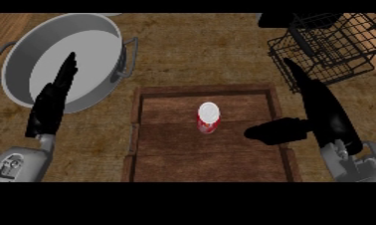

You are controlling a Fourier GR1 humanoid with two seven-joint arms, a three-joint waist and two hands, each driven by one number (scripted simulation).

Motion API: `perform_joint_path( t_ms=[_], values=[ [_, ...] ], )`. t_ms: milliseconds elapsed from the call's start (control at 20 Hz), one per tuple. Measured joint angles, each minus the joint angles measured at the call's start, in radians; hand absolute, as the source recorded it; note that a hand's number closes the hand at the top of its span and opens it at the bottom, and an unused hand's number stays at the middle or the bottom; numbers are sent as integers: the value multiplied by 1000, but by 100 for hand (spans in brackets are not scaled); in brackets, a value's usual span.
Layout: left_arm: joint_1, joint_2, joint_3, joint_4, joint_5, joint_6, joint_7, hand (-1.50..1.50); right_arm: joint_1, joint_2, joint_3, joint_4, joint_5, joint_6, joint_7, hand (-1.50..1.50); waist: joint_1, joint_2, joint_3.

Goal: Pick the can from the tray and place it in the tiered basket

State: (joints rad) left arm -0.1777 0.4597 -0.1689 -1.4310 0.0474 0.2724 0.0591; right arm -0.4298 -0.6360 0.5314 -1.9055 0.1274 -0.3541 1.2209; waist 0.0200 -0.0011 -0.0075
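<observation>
This is a kitchen: a worn wooden counter point(198, 55) carries a large grey cooking pot point(88, 45) with 2 side handles point(131, 57), a black wire tiered basket point(323, 45) and a wooden tray point(213, 159) holding a can point(209, 117).

**Can** point(209, 118): a small cylinder with red sides and a white top. It is shown upright and seen from above. It is placed on the tray floor, slightly above the tray's centre, and is separated from every rim.

**Tray** point(206, 89): a rectangular tray of dark wooden planks, bounded by a raised wooden rim. It is laid flat on the worktop point(198, 50) in the lower middle of the view, with its long axis running away from the viewer.

**Tiered basket** point(323, 52): a frame of black wire mesh, set at the upper right and cut off by the right edge. It is tilted relative to the tray, and the worktop can be seen through its wires. Its nearest corner is positioned close to the tray's far right corner.
</observation>
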Motion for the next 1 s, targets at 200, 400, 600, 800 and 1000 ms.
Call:
perform_joint_path(
  t_ms=[200,400,600,800,1000],
  values=[
    [2,-8,-1,-3,-2,-1,1,0,-61,58,24,90,-31,24,20,-150,4,-1,0],
    [-2,-3,12,8,2,-11,-5,0,-105,107,64,188,-44,46,27,-150,-1,-1,1],
    [7,-4,16,4,-2,-10,-2,0,-132,156,94,253,-46,57,26,-150,-10,-5,2],
    [14,-4,24,6,-5,-11,-2,0,-165,198,119,311,-41,70,27,-150,-17,-7,2],
    [20,-2,32,4,-3,-16,3,0,-186,226,153,342,-19,84,27,-150,-27,-10,2]
  ],
)
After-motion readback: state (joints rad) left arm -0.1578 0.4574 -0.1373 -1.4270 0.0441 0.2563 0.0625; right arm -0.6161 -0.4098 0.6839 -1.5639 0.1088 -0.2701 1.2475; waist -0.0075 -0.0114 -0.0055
